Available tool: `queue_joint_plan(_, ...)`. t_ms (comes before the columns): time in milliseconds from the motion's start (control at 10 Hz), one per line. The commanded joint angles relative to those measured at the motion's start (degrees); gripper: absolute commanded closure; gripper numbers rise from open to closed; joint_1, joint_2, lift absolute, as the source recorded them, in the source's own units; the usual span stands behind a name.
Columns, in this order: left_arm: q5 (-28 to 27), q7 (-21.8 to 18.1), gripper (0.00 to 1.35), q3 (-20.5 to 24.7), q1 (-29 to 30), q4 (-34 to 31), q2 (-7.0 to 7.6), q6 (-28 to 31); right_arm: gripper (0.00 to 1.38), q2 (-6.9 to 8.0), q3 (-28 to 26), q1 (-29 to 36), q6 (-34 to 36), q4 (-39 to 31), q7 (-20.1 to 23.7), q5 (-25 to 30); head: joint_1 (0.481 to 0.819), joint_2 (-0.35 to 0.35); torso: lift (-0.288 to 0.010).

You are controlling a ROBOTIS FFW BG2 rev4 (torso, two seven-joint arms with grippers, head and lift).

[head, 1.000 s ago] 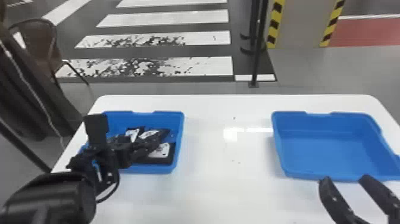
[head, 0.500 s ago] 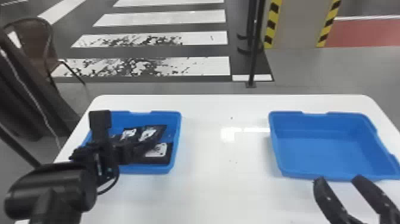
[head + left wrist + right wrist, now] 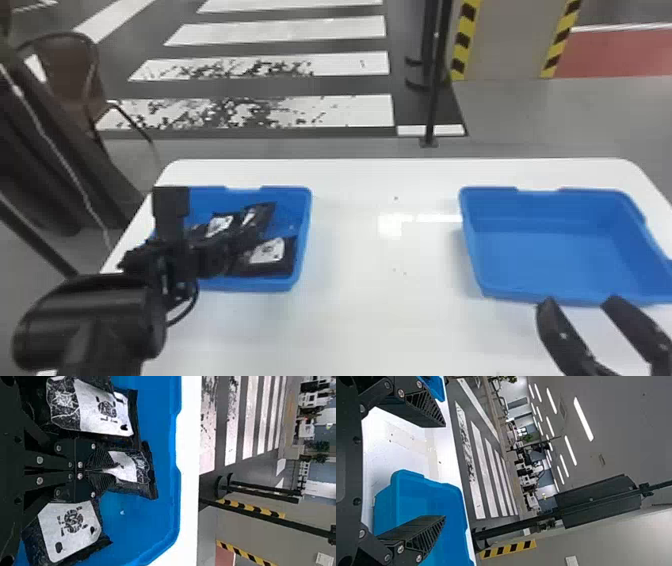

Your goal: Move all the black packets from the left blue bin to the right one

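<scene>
My left claw [image 3: 104, 471] is pinched shut on one black packet [image 3: 126, 468] in the left blue bin [image 3: 306, 220], with other packets [image 3: 71, 530] close beside it. I should lift straight up, gripping firmly, so no neighbour drags along. My right claw [image 3: 580, 300], fingers wide apart and empty, sits near the right blue bin [image 3: 550, 250].

Left blue bin [image 3: 248, 287] right under left gripper [image 3: 237, 244], upright, shallow, black packets inside. Middle packet [image 3: 126, 465] pinched by fingertips, white label creasing at grip, far end reaching past them! Flanking gripper: left packet [image 3: 104, 412], partly silvery-patterned, label up; right packet [image 3: 71, 528], label up too, lying nearer than fingertips, angled. And right blue bin [image 3: 550, 260], upright, open-topped, straight past right gripper [image 3: 579, 300].
</scene>
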Motion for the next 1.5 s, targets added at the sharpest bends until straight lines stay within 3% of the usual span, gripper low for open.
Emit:
queue_joint_plan(0,-2.17,0.01,1.22,0.45,3.49,-7.69,-0.12,-0.99,0.21,-0.04,0.00,0.00,0.00,-0.19,0.03,-0.05,0.695,0.127,-0.140)
queue_joint_plan(300,-0.11,0.09,1.22,-2.07,12.49,-23.72,-0.29,-4.93,0.22,-0.57,0.68,-1.69,0.28,-1.45,1.53,-0.62,0.695,0.128,-0.140)
queue_joint_plan(500,3.54,0.27,1.22,-6.52,18.25,-30.47,0.24,-7.60,0.21,-2.24,4.23,-5.62,7.73,-2.86,4.07,-4.97,0.695,0.092,-0.140)
queue_joint_plan(900,8.57,0.36,1.22,-15.09,20.93,-33.00,1.55,-10.55,0.21,-2.86,8.80,-18.70,16.73,1.36,9.26,-10.79,0.695,0.059,-0.140)
queue_joint_plan(1400,11.65,0.36,1.22,-21.03,19.66,-33.14,3.14,-10.83,0.21,-2.50,10.62,-28.69,18.14,7.55,9.35,-11.25,0.695,-0.012,-0.140)
